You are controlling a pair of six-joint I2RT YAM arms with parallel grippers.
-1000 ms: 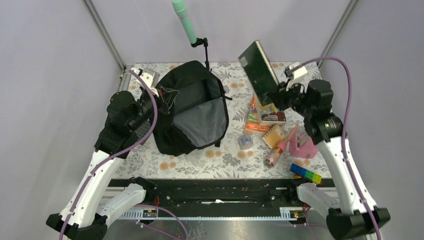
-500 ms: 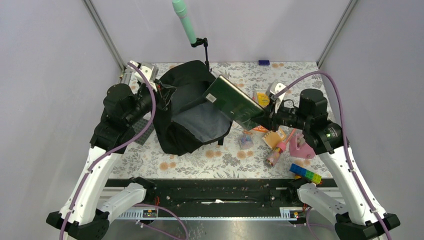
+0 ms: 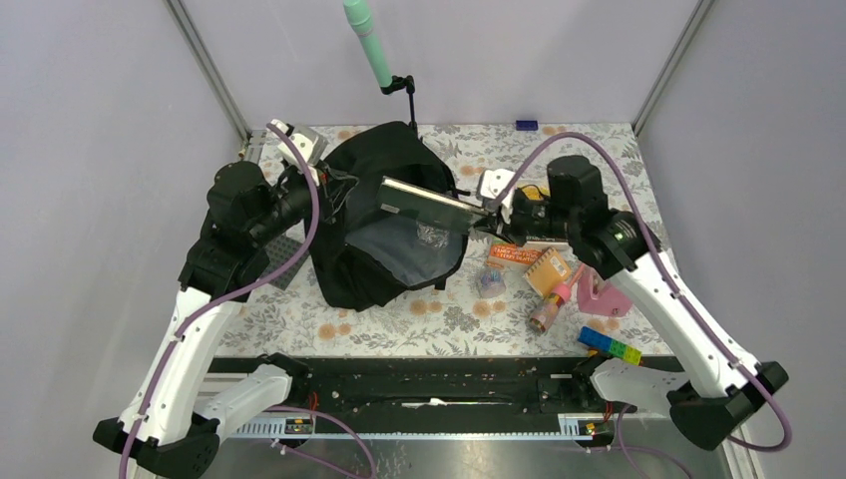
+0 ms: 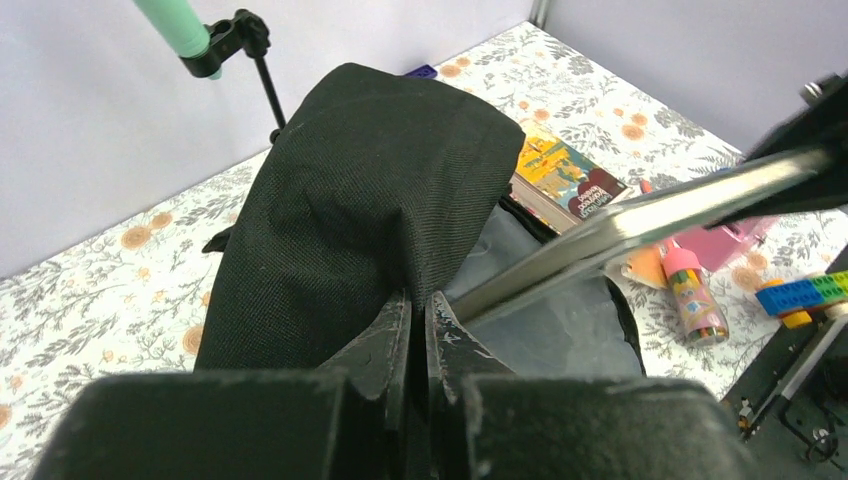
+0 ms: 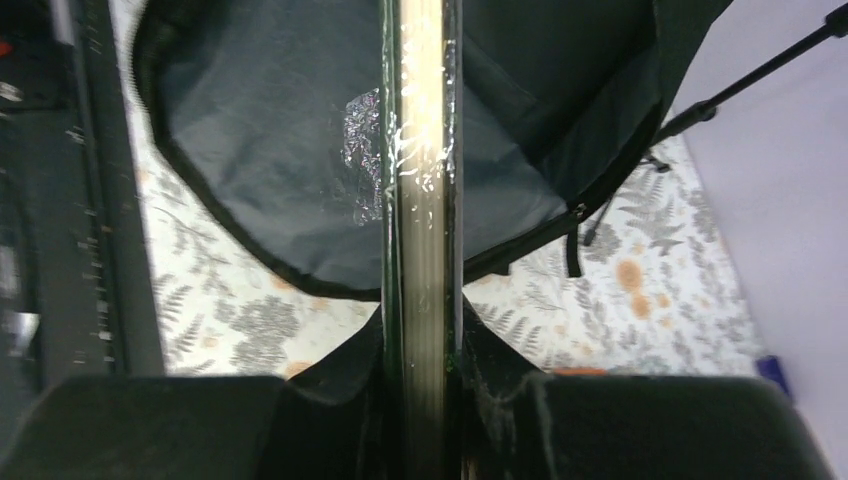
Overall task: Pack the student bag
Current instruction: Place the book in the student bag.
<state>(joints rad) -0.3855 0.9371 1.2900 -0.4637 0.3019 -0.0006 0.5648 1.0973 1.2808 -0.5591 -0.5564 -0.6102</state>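
The black student bag [image 3: 384,175] lies at the back left of the table, its mouth held open to the right and the grey lining [image 3: 399,249] showing. My left gripper [image 3: 321,192] is shut on the bag's upper flap [image 4: 400,200] and lifts it. My right gripper [image 3: 489,222] is shut on a dark green hardcover book [image 3: 424,205], held on edge over the bag's opening. In the right wrist view the book's edge [image 5: 420,170] reaches into the opening, above a small shiny patch of light on the lining.
Right of the bag lie books [image 3: 519,254], a small notepad [image 3: 547,269], a pink item [image 3: 604,294], a marker tube [image 3: 547,314] and coloured bricks [image 3: 611,345]. A green mic on a stand [image 3: 371,45] rises behind the bag. A grey plate [image 3: 284,264] lies left.
My right arm has swung the book from upright at the back right down and left, turning it on edge over the bag's opening. My left gripper keeps hold of the flap, lifted slightly.
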